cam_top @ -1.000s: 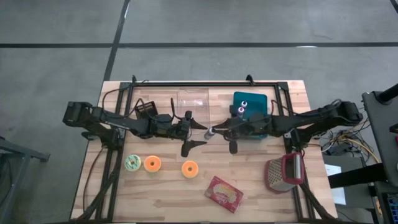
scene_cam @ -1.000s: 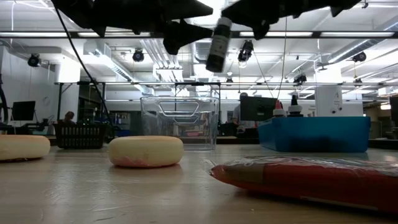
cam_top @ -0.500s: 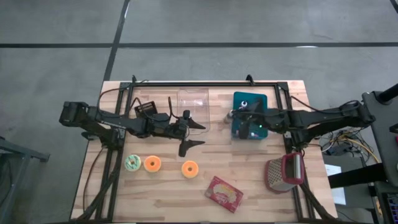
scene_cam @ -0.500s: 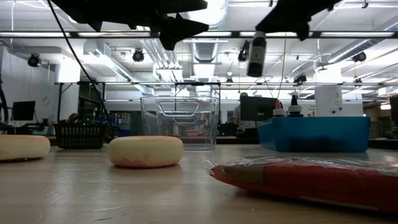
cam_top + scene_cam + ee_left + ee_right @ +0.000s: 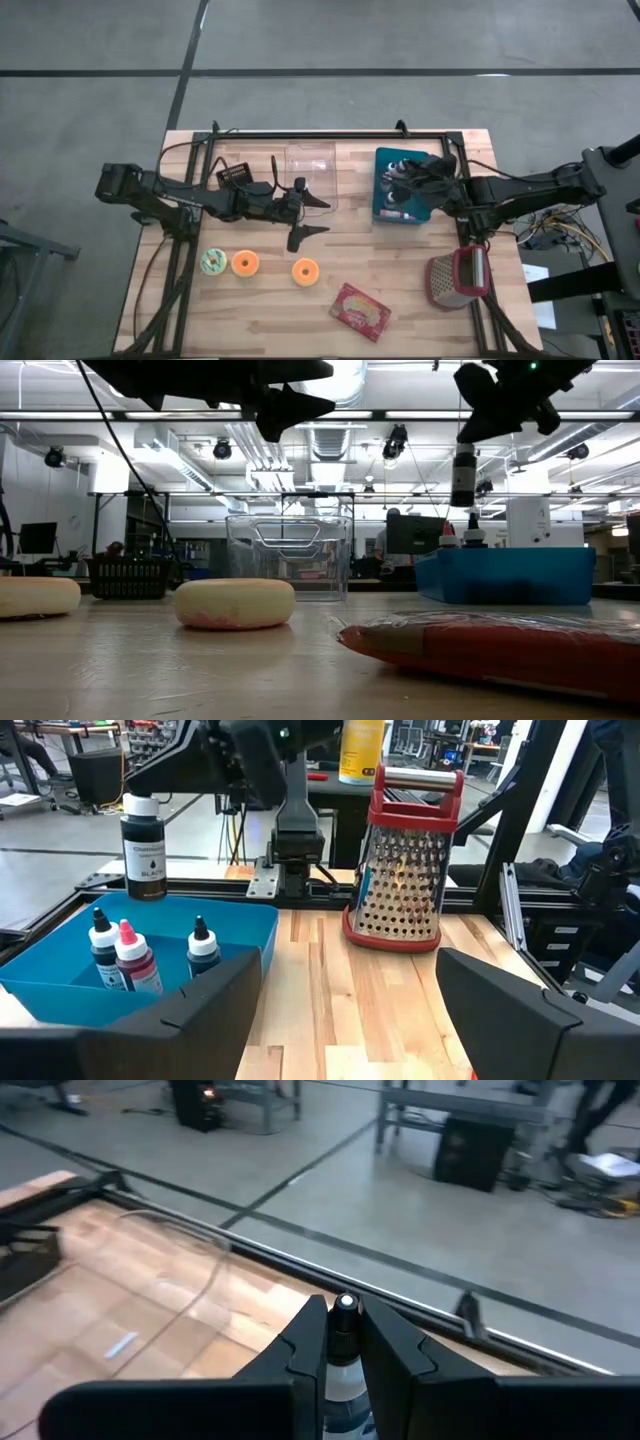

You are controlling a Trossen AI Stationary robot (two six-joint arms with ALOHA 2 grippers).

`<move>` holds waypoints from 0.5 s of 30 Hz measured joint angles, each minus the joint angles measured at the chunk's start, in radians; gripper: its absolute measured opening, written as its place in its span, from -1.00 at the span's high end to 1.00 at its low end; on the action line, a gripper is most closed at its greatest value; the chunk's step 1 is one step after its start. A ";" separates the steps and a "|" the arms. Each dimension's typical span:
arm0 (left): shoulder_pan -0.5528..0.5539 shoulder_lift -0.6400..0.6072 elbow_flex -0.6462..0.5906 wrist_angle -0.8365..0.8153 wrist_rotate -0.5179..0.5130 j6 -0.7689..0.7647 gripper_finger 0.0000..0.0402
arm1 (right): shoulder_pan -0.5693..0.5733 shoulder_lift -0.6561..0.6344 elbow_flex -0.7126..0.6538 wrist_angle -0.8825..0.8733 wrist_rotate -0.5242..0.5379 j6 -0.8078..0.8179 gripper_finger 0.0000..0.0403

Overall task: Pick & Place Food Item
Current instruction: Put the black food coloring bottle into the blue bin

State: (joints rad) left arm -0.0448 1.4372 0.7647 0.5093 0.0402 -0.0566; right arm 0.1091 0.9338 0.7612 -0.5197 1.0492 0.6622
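A small bottle with a black label (image 5: 143,848) hangs over the blue bin (image 5: 384,205) at the table's right back, with my right gripper (image 5: 345,1322) shut on it. It also shows in the low view as the bottle (image 5: 462,475) above the bin (image 5: 505,575). Three small dropper bottles (image 5: 133,958) stand in the bin. My left gripper (image 5: 306,216) is open and holds nothing, above the table's middle. Three donuts (image 5: 245,263) and a red packet (image 5: 360,310) lie on the table's near half. My right gripper pinches the bottle's cap end (image 5: 345,1305) between its two fingers, one on each side. The fingers (image 5: 165,788) reach it slanting slightly down from the table's right side. The bottle hangs upright below them, lifted clear of the bin.
A red-rimmed metal grater (image 5: 457,278) stands near the right front. A clear plastic container (image 5: 310,160) and a small black basket (image 5: 234,174) stand at the back. Bare wood lies between the donuts and the bin.
My right gripper has carried the bottle from the table's middle toward the right edge, to above the blue bin, turning its wrist on the way. The bottle, tilted before, now hangs upright.
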 joint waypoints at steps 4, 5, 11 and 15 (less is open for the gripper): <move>0.000 0.000 0.000 0.000 -0.001 0.000 -0.52 | 0.000 0.016 0.000 -0.049 0.032 0.064 0.81; 0.000 0.000 0.000 -0.001 -0.001 0.000 -0.52 | 0.000 0.021 0.000 -0.061 0.034 0.080 0.81; 0.000 0.000 0.000 -0.006 -0.001 0.000 -0.52 | 0.000 0.083 -0.020 -0.192 0.130 0.287 0.81; 0.000 0.000 0.000 -0.009 -0.001 0.000 -0.52 | 0.000 0.138 -0.052 -0.210 0.147 0.392 0.81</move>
State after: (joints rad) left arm -0.0448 1.4372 0.7647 0.5007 0.0395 -0.0566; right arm 0.1089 1.0714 0.7095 -0.7292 1.1957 1.0542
